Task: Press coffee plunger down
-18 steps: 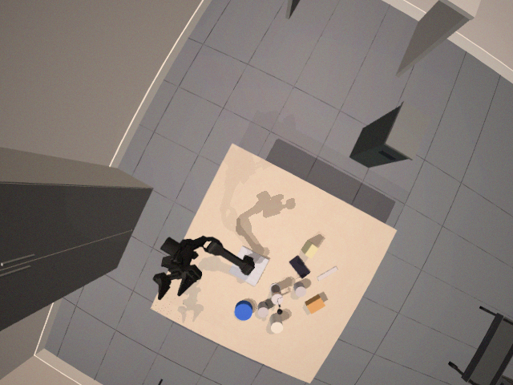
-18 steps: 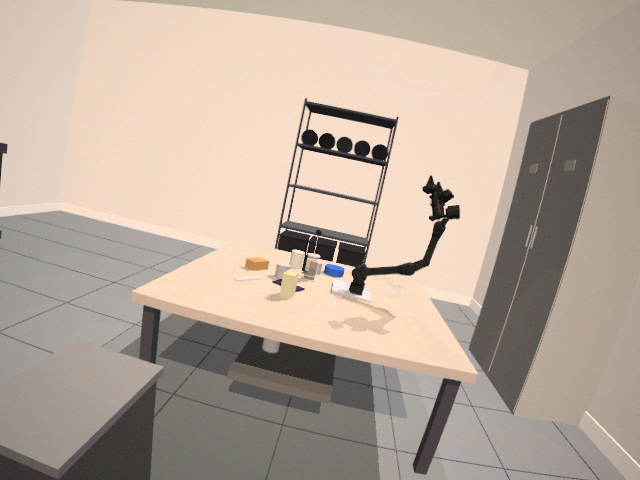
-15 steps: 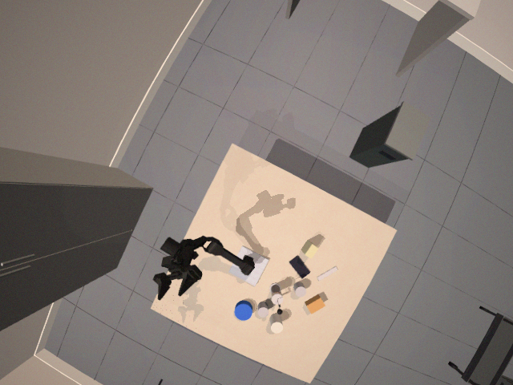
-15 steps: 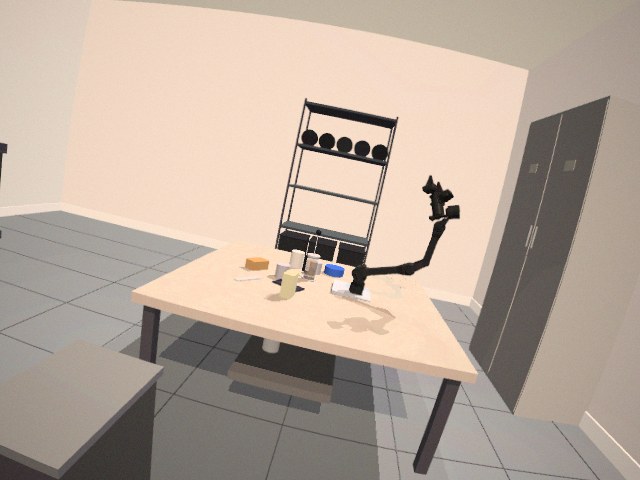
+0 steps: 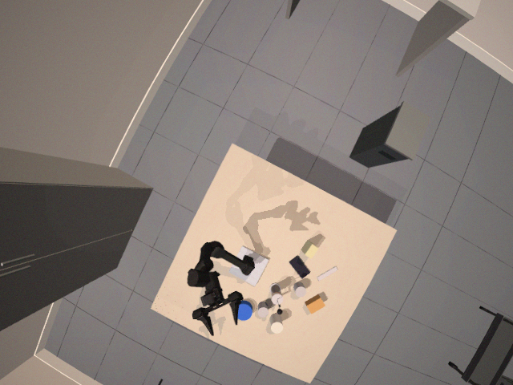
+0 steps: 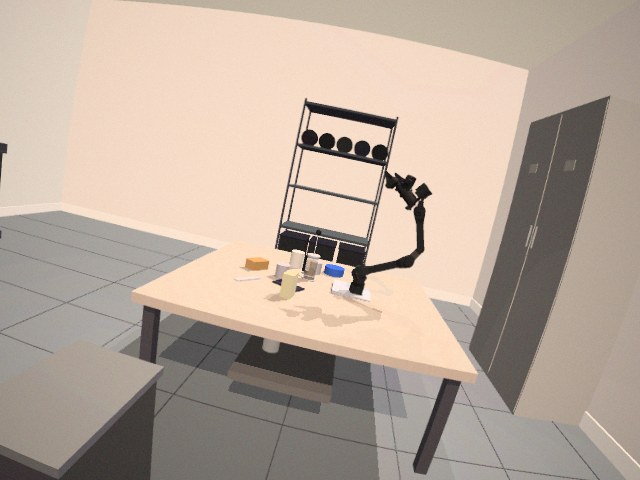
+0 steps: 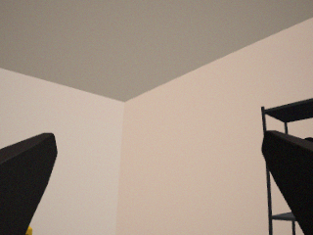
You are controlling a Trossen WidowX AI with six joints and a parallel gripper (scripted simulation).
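The coffee press [image 5: 276,298] [image 6: 310,271] stands upright on the table among several cups, a clear body with something brown in it. Its black plunger knob [image 5: 279,311] [image 6: 318,232] stands high above the body on a thin rod, so the plunger is up. My gripper [image 5: 224,328] [image 7: 161,142] is open and empty, raised high above the table and well away from the press, on the blue round object's side. In the wrist view the fingers stand wide apart with only walls, ceiling and a shelf rack beyond; the press is out of that view.
A blue round object [image 5: 244,310] [image 6: 334,270], pale cups [image 5: 262,312] [image 5: 300,289] and a cream cup [image 5: 276,327] stand around the press. A dark flat item [image 5: 299,266], a yellow block [image 5: 309,250] [image 6: 289,284], a white bar [image 5: 327,273] and an orange box [image 5: 314,304] [image 6: 256,264] lie farther off.
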